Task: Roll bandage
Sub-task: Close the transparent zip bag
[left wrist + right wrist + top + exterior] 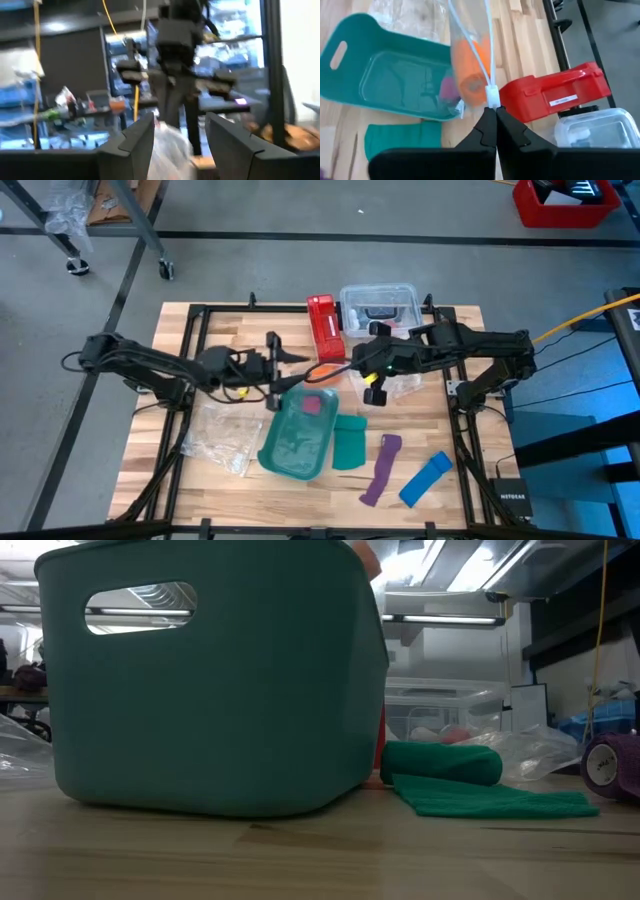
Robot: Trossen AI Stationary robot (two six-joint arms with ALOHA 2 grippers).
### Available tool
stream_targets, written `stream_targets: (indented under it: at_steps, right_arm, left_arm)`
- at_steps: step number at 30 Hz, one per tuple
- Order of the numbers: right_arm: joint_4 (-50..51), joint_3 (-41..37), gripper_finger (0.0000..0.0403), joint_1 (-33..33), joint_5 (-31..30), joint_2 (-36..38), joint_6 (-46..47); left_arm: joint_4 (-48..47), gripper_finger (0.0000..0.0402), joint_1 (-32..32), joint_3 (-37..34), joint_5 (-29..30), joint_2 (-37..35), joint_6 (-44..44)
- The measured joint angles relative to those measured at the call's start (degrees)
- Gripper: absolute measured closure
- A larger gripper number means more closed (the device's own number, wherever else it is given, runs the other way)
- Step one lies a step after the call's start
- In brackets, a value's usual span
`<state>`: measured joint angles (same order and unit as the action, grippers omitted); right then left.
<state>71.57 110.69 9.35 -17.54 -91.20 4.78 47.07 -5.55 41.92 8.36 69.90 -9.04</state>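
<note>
The left gripper [297, 358] stands with its fingers partly open, holding nothing, at nine o'clock of the rolled bright orange fabric bandage [471, 75]. The bandage sits inside a clear plastic zip bag [470, 55], above the teal plastic bin [297, 435]. At three o'clock, the right gripper [491, 116] pinches the bag's edge.
</note>
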Motion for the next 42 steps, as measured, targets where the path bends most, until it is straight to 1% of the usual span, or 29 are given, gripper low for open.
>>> stream_targets:
  at_steps: [2, 6, 9, 13, 16, 19, 22, 29, 31, 39, 42]
  right_arm:
    - [0.96, 0.33, 0.0402, -0.01, 0.02, 0.0, -0.73]
    - [4.04, 0.33, 0.0402, -0.01, 0.01, 0.0, -0.72]
    - [7.34, 0.37, 0.0402, 0.0, -0.02, -0.08, -0.68]
    - [13.64, 0.37, 0.0403, 0.01, 0.0, -0.2, -0.66]
    - [18.45, 0.32, 0.0403, 0.0, -1.0, -0.2, -0.63]
    - [18.35, 0.32, 0.0403, -0.01, 0.26, -0.02, -1.74]
    - [18.44, 0.77, 0.0403, -0.01, 1.26, 0.28, -2.21]
    - [18.47, 0.75, 0.0403, -0.01, 0.63, 0.24, -2.25]
    - [18.47, 0.75, 0.0403, -0.01, 0.61, 0.22, -2.25]
    - [18.49, 0.75, 0.0403, -0.01, 0.63, 0.22, -2.22]
    - [18.48, 0.75, 0.0403, -0.01, 0.63, 0.22, -2.17]
  left_arm:
    - [2.22, 0.0234, 0.83, 2.71, -0.02, 3.15, -0.02]
    - [1.12, 0.0234, 1.65, 9.74, -1.4, 9.7, -0.06]
    - [-2.53, 0.0234, 1.63, 15.89, -2.34, 14.15, -2.1]
    - [-10.92, 0.0234, 1.59, 22.85, -2.46, 19.35, -4.84]
    - [-11.97, 0.0234, 1.74, 26.23, -2.26, 22.76, -5.11]
    - [-11.44, 0.0234, 2.49, 29.05, -2.25, 25.17, -4.76]
    - [-11.54, 0.0234, 3.61, 30.76, -2.22, 27.53, -3.5]
    - [-11.44, 0.0234, 5.28, 32.82, -2.23, 32.23, 1.22]
    - [-13.0, 0.0234, 5.4, 32.79, -2.26, 32.7, 2.16]
    - [-13.27, 0.0234, 5.61, 32.78, -2.25, 32.86, 2.36]
    - [-13.76, 0.0248, 6.1, 32.78, -2.25, 32.86, 2.53]
